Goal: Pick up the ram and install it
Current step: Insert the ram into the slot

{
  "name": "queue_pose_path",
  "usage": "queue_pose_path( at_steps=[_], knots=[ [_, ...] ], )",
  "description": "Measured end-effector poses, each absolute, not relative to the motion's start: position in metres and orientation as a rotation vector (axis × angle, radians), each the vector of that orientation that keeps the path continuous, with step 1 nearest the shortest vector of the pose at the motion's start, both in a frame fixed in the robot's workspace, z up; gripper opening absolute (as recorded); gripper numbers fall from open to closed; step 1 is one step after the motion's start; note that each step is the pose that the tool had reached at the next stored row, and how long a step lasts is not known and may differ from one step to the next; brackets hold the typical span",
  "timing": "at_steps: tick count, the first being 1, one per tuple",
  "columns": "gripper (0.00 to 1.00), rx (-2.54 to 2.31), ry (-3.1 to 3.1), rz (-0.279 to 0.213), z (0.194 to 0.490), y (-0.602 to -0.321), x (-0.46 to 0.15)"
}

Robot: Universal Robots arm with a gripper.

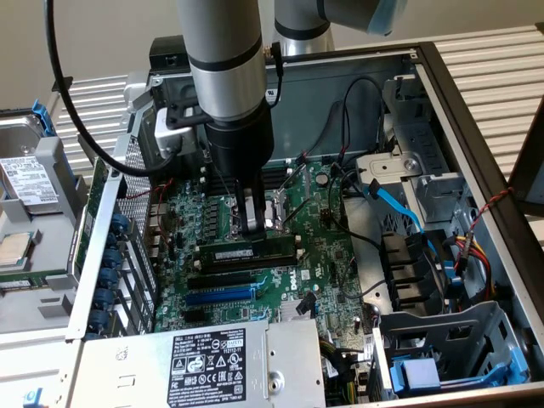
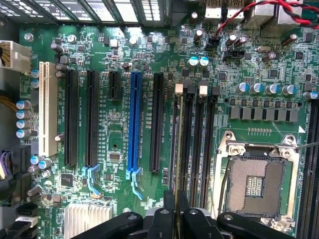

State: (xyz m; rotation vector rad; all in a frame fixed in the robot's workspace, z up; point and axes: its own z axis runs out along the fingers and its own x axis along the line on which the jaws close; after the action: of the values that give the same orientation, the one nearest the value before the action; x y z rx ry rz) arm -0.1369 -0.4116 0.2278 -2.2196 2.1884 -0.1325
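Down on the green board [image 1: 280,255] stands the ram [image 1: 240,254], long and upright in a black slot, next to the blue slot [image 1: 217,296]. Right above, touching its top edge, the gripper [image 1: 252,229], fingers pinched nearly shut on the ram. Around all this, the open computer case [image 1: 476,127].

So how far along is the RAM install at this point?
Pickup looks done: the ram stands on edge in a memory slot beside the CPU socket, with the gripper shut on its top edge. Whether it is fully seated can't be told.
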Motion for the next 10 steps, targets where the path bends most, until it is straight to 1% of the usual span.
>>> queue_pose_path(
  at_steps=[10],
  knots=[
    [0.14,-2.22,2.188,-0.133,0.2261,-0.4116,-0.1371]
  ],
)
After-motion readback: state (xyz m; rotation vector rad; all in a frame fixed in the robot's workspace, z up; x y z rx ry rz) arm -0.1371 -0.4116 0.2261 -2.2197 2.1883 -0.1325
